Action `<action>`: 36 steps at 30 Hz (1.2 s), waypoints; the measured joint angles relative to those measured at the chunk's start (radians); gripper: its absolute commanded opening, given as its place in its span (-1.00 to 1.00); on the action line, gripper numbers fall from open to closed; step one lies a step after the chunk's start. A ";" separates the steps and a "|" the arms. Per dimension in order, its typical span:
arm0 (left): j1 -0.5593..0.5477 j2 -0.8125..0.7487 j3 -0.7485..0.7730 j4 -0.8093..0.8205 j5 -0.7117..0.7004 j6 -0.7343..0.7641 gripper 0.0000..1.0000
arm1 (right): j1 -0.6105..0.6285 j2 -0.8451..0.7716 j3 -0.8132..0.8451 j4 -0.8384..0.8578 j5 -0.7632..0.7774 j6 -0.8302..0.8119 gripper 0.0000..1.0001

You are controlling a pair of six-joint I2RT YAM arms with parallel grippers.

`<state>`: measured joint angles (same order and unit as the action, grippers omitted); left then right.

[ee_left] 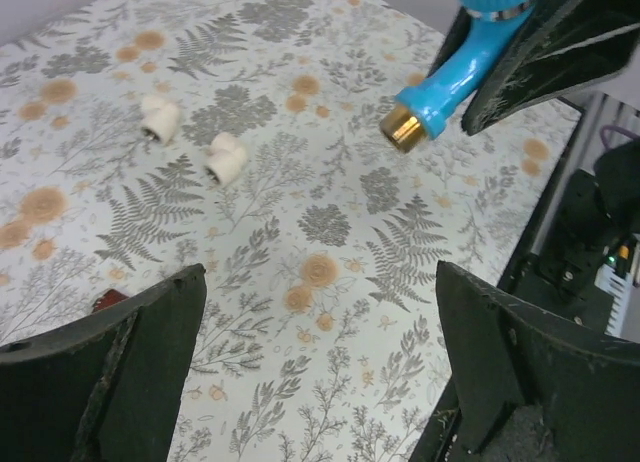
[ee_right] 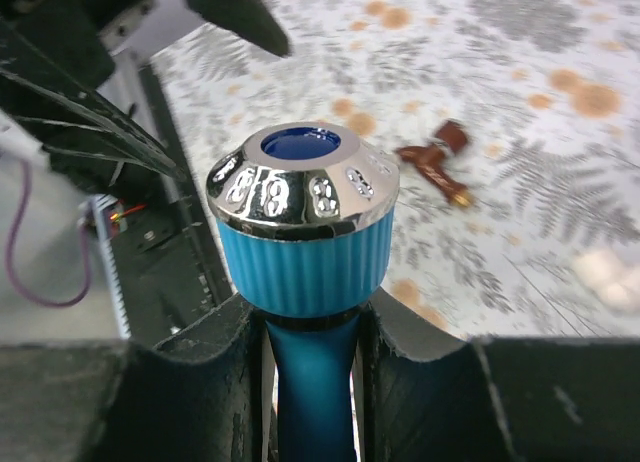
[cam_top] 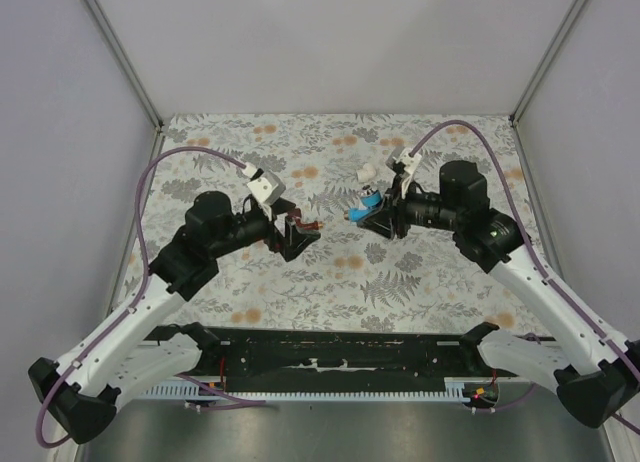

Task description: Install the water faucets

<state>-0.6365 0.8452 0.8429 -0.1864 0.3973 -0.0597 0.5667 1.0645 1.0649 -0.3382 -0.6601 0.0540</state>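
Right gripper [ee_right: 312,332] pinches the blue faucet [ee_right: 303,252] (chrome cap [ee_right: 303,182] shown by its wrist camera); left gripper [ee_left: 320,352] gapes empty, alone seeing the brass tip [ee_left: 403,128].

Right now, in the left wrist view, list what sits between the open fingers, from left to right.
Sliver of the red-brown faucet → first white fitting → second white fitting → blue faucet, raised off the cloth.
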 measured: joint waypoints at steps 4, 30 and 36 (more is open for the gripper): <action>0.000 0.078 0.073 -0.041 -0.082 -0.007 0.99 | -0.030 -0.086 -0.021 -0.060 0.199 0.026 -1.00; -0.179 1.185 0.838 -0.182 -0.515 -0.114 0.44 | -0.037 -0.500 -0.224 -0.341 1.085 -0.079 -1.00; -0.182 1.333 0.927 -0.170 -0.557 -0.097 0.28 | -0.037 -0.568 -0.280 -0.329 1.102 -0.093 -1.00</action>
<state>-0.8185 2.1784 1.7699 -0.3561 -0.1593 -0.1562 0.5301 0.4965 0.7845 -0.6674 0.4419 -0.0387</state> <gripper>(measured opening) 0.699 0.369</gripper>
